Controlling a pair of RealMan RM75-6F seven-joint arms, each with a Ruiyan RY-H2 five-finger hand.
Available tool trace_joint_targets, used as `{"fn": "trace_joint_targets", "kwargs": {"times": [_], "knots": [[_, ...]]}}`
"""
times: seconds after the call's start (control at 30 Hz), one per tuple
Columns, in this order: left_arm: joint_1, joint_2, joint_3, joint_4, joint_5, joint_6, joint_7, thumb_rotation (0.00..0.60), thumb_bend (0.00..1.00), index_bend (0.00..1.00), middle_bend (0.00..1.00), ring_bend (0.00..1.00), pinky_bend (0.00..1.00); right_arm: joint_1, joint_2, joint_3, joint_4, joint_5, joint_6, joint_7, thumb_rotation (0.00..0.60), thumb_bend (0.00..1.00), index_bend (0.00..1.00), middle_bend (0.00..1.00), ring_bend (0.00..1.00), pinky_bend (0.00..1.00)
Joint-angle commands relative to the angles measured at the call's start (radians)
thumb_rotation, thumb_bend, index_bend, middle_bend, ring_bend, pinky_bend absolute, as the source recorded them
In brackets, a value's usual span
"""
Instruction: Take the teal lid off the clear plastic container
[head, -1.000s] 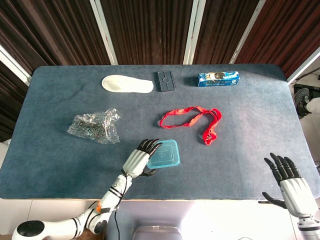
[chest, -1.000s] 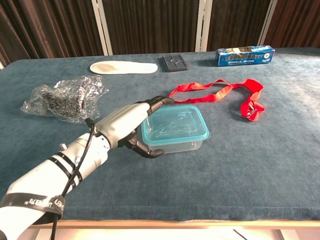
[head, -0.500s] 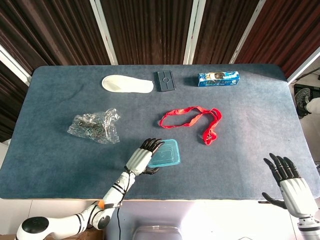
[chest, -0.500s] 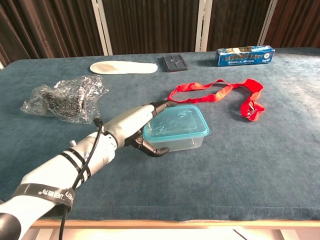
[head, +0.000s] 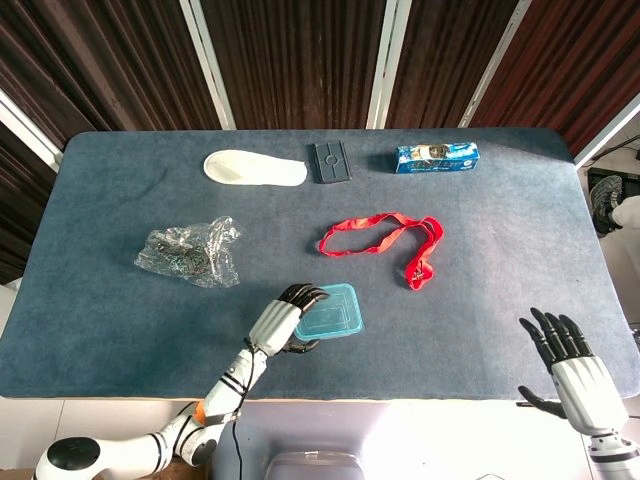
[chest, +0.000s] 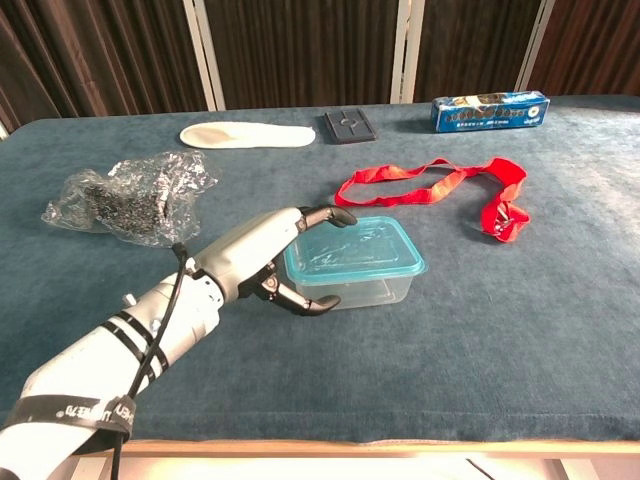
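Left hand (chest: 262, 262) gripping left end of teal-lidded clear plastic container (chest: 352, 262) on blue table (chest: 520, 330); right hand (head: 572, 372) open, empty.

right hand (head: 572, 368) shows only in head view, wrist cut by the lower-right corner. left hand (chest: 262, 262) covers the far-left corner of the teal lid (chest: 355, 249), so contact there is unclear. print on the blue box (chest: 490, 110) too small to read. contents of the crumpled clear bag (chest: 130, 197) indistinct.
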Motion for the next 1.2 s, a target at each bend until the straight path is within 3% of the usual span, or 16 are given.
{"fn": "trace_joint_targets", "kwargs": {"times": [0.03, 0.23, 0.43, 0.77, 1.2], "knots": [[0.024, -0.005, 0.043, 0.014, 0.036, 0.043, -0.045, 0.6, 0.42, 0.21, 0.45, 0.29, 0.43, 0.013, -0.017, 0.007, 0.017, -0.018, 0.0, -0.016, 0.6, 0.28, 0.0, 0.0, 0.0, 0.0], [0.06, -0.012, 0.124, 0.026, 0.095, 0.095, -0.119, 0.6, 0.42, 0.23, 0.47, 0.3, 0.44, 0.105, -0.072, 0.035, 0.065, -0.09, -0.067, -0.077, 0.6, 0.28, 0.02, 0.0, 0.0, 0.0], [0.069, -0.034, 0.164, 0.044, 0.153, 0.15, -0.165, 0.6, 0.41, 0.23, 0.45, 0.28, 0.41, 0.255, -0.147, 0.061, 0.105, -0.164, -0.211, -0.132, 0.6, 0.29, 0.19, 0.0, 0.0, 0.0], [0.044, -0.098, 0.149, 0.157, 0.172, 0.156, -0.139, 0.6, 0.41, 0.22, 0.45, 0.28, 0.4, 0.405, -0.341, 0.032, 0.251, -0.27, -0.279, -0.074, 0.6, 0.29, 0.5, 0.04, 0.0, 0.0], [0.039, -0.117, 0.149, 0.203, 0.165, 0.148, -0.161, 0.6, 0.41, 0.22, 0.45, 0.28, 0.4, 0.45, -0.424, 0.007, 0.298, -0.254, -0.287, -0.097, 0.6, 0.33, 0.57, 0.07, 0.0, 0.0]]}}
